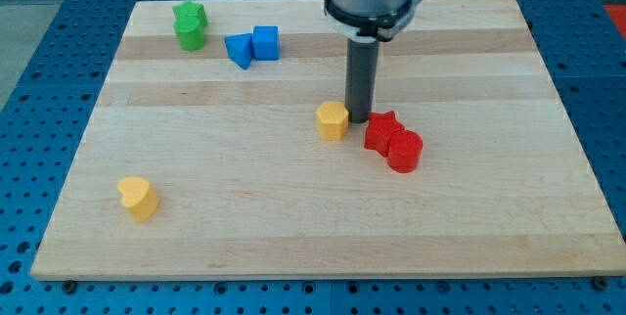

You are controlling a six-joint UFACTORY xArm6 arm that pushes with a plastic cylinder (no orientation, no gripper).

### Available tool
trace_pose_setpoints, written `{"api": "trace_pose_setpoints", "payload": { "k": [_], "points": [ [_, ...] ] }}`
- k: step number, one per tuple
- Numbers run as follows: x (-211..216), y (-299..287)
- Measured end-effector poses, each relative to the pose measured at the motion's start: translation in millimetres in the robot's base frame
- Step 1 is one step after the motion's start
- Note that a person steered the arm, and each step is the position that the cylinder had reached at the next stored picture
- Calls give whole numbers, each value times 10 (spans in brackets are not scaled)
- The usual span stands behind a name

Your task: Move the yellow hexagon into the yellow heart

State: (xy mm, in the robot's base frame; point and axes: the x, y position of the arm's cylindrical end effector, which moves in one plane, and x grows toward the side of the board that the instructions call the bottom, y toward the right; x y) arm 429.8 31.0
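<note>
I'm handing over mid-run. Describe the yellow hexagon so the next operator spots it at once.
Start at the wooden board and find my tip near its middle. The yellow hexagon sits right against the tip's left in the view. Its red neighbours lie to the right; the yellow heart is far off, lower left.

My tip point(359, 119) sits mid-frame, just right of the yellow hexagon point(333, 119). Right of that, red star point(382, 130) touching red cylinder point(405, 151). Lower left, the yellow heart point(138, 198), well apart. Upper left, two green blocks point(190, 24) together, two blue blocks point(252, 45) beside them.

Wooden board point(293, 237), yellow hexagon point(333, 119), yellow heart point(138, 198), red blocks point(394, 141), blue blocks point(252, 46), green blocks point(190, 24)
</note>
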Motion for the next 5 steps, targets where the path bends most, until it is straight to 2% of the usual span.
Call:
{"api": "trace_pose_setpoints", "payload": {
  "k": [5],
  "points": [
    [414,-1226]
  ]
}}
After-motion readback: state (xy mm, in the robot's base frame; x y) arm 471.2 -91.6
